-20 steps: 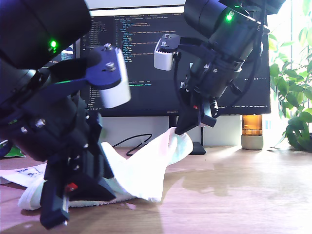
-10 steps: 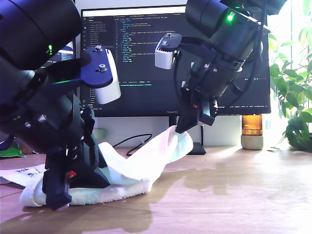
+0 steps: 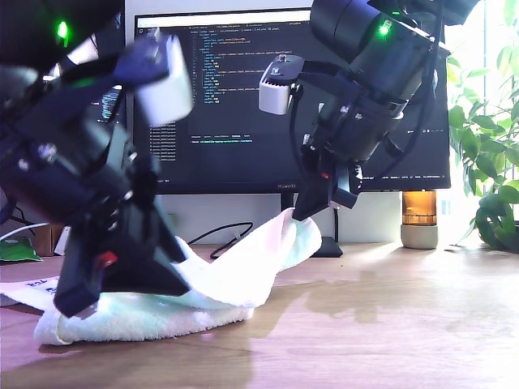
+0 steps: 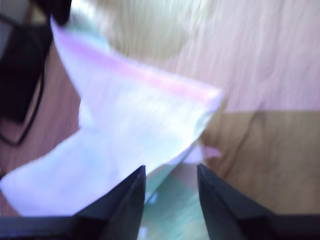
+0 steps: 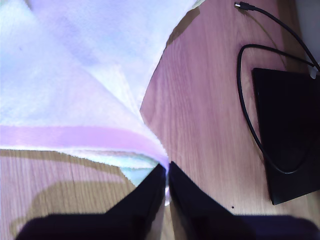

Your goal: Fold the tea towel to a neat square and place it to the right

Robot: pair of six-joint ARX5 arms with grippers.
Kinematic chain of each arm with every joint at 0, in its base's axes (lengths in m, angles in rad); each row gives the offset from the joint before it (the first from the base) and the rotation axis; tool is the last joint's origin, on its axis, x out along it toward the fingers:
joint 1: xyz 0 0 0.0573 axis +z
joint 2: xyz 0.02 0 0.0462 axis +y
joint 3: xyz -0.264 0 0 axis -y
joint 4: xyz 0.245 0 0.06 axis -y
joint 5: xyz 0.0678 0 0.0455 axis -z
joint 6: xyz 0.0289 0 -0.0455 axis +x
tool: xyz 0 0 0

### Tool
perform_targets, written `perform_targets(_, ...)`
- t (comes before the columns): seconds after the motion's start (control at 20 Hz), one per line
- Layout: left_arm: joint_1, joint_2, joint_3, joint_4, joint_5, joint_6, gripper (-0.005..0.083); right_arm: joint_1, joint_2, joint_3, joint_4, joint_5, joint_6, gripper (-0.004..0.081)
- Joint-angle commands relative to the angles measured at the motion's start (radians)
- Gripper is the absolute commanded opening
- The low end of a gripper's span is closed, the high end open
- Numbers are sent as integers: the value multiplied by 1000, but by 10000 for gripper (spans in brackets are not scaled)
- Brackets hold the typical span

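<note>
The tea towel (image 3: 219, 284) is white and fluffy with a pale pink stripe, and it lies bunched on the wooden table toward the exterior view's left. One corner is lifted toward the monitor's base. My second gripper (image 3: 304, 212) is shut on that raised corner. In the second wrist view its fingertips (image 5: 166, 170) pinch the striped edge of the towel (image 5: 75, 75). My first gripper (image 3: 77, 301) hangs at the exterior view's left, just over the low end of the towel. In the blurred first wrist view it (image 4: 171, 172) is open above the towel (image 4: 140, 125), with nothing between the fingers.
A monitor (image 3: 243, 97) stands behind, and its dark base (image 5: 287, 130) and a black cable (image 5: 245, 100) lie close to the raised corner. An amber jar (image 3: 419, 215) and a leafy plant (image 3: 486, 162) stand at the exterior view's right. A green packet lies at that view's left. Bare wooden table (image 3: 389, 324) stretches in front.
My first gripper has risen off the table and swung back toward the exterior view's left. The towel's low end has settled flatter. My second gripper still holds the corner in the same place.
</note>
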Motion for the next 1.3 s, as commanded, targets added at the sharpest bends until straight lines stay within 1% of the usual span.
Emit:
perform_targets(0.0,11,10,-2,10,11,32,289,-3,6,6,7,-6,5,-13)
perform_targets(0.15,18,10,-2,9,84,61,289,-3,6,6,8,-6,5,-13)
perform_targets(0.3,19,10,-2,10,102,129,289,-3,6,6,9,-7,5,-13)
perform_targets(0.4,33,10,-2,12,113,147,289,-2,6,6,10,-7,6,-13)
perform_targets(0.55,60,10,-2,36,155,158,289,-2,6,6,10,-7,6,-13)
perform_targets(0.7,85,10,-2,55,189,209,289,-2,6,6,10,-7,6,-13)
perform_targets(0.8,97,17,-2,52,220,218,289,-2,6,6,10,-7,6,-13)
perform_targets(1.05,115,50,-1,59,256,278,289,-2,6,6,11,-7,10,-13)
perform_targets(1.25,147,69,3,63,270,283,289,-2,6,6,11,-11,25,-13)
